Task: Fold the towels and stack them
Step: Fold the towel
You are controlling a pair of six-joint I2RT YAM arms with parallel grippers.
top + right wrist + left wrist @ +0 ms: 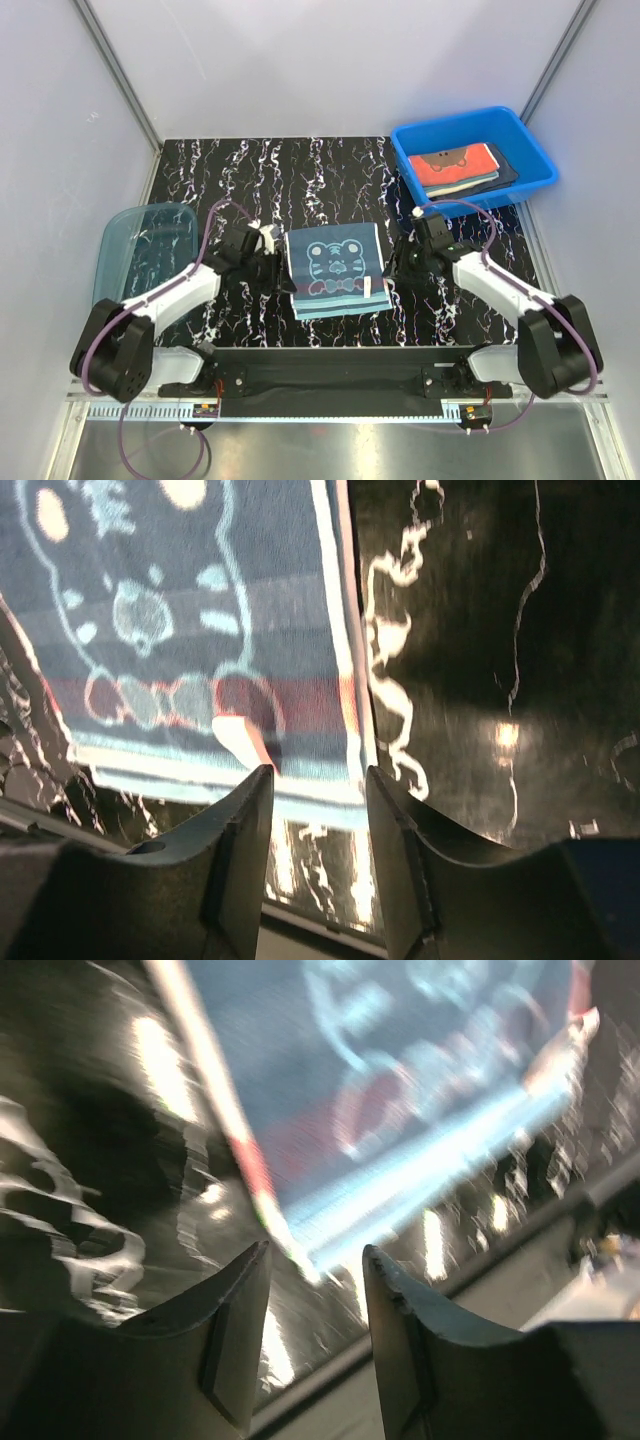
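One towel (pixel 335 270), dark slate-blue with a light teal bear and a pale near edge, lies folded flat on the black marbled table (pixel 300 170) between my two arms. My left gripper (pixel 276 264) hovers at its left edge, open, with nothing between the fingers. In the left wrist view the towel (pixel 400 1080) fills the upper right, beyond the open left gripper (pixel 318 1260). My right gripper (pixel 398 266) sits at the towel's right edge, also open and empty. The right wrist view shows the towel (pixel 180 630) and its small tag (pixel 240 740) just past the right gripper (pixel 318 780).
A rigid blue bin (pixel 455 118) at the back right holds a folded red towel (pixel 457 166) on top of a dark one (pixel 507 172). A translucent teal tub (pixel 130 250) stands at the left edge. The table's near rail runs just on the near side of both grippers.
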